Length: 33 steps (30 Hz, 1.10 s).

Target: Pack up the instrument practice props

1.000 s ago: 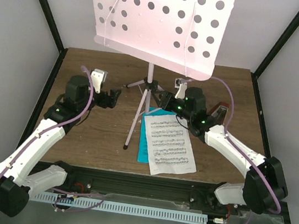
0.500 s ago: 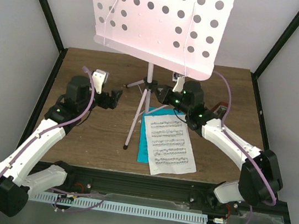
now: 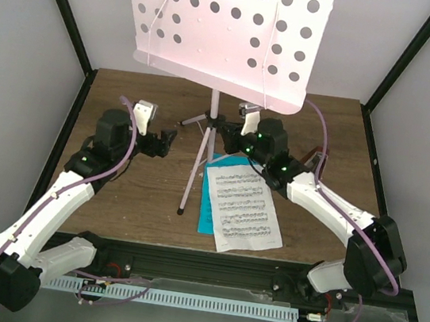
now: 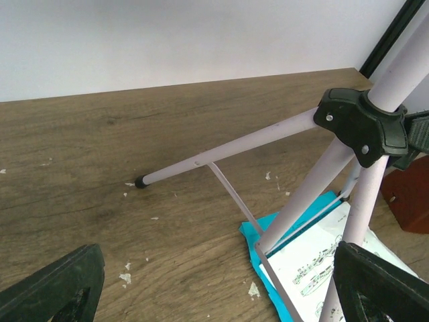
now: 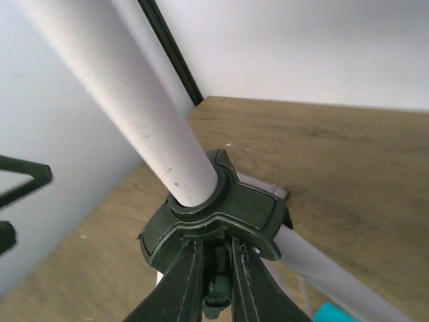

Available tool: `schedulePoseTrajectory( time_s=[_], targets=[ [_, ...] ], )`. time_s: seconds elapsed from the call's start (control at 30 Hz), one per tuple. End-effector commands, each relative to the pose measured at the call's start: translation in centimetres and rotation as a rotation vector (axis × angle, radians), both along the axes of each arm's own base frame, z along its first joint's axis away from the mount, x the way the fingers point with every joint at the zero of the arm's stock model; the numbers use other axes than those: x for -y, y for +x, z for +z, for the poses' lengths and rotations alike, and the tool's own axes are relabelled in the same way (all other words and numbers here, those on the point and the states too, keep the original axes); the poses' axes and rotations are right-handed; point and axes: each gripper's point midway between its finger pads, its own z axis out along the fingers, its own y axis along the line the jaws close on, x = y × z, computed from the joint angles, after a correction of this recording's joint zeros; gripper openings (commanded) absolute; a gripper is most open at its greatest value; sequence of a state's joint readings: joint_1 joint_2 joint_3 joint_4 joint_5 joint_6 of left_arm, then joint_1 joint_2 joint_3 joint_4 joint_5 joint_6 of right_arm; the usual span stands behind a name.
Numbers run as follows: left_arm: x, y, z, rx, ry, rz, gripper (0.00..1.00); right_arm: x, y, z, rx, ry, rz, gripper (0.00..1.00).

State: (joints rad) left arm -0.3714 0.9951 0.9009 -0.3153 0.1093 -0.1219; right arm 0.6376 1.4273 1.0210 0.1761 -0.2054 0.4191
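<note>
I'm looking at a brown wood-grain table (image 3: pixel 138 198) boxed in by plain white walls (image 3: pixel 21 62), with black frame posts (image 3: pixel 64 12) running up the corners. Light is even and soft. Small pale flecks (image 4: pixel 127 276) dot the wood; a black rail (image 3: pixel 207 270) edges the near side.

No words, brands or numbers can be read anywhere. The white music sheet (image 3: pixel 242 210), lying just beside the foot of the pale pink music stand (image 3: pixel 215 49), carries printed staves of notes, too small to read.
</note>
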Motion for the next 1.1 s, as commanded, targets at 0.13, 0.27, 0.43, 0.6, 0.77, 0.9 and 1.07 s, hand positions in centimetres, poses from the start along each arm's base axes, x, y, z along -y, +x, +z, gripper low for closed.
schedulePoseTrajectory(
  time_s=[0.13,0.27,0.43,0.6,0.77,0.9,1.07],
  targets=[
    [0.2,0.1,0.2,0.027,0.009,-0.009,0.94,2.3,2.0,-2.6,0.345,-0.530,-0.130,0.01],
    [0.4,0.1,0.2,0.028,0.010,-0.014,0.94,2.8,2.6,-2.6,0.461,-0.675,-0.119,0.01],
    [0.5,-0.1,0.2,0.030,0.010,-0.018,0.95,3.1,3.0,-2.2,0.584,-0.819,-0.100,0.01],
    [0.5,-0.1,0.2,0.030,0.011,-0.020,0.94,3.1,3.1,-0.6,0.662,-0.867,-0.114,0.01],
    [0.5,0.0,0.1,0.029,0.014,-0.020,0.94,2.4,1.4,1.4,0.656,-0.714,-0.080,0.69],
    [0.5,0.0,0.0,0.026,0.017,-0.017,0.94,2.6,-1.3,2.8,0.600,-0.546,-0.051,0.94],
    [0.7,0.0,0.0,0.019,0.012,-0.025,0.94,4.2,-5.2,3.2,0.424,-0.288,-0.040,1.00]
  ],
)
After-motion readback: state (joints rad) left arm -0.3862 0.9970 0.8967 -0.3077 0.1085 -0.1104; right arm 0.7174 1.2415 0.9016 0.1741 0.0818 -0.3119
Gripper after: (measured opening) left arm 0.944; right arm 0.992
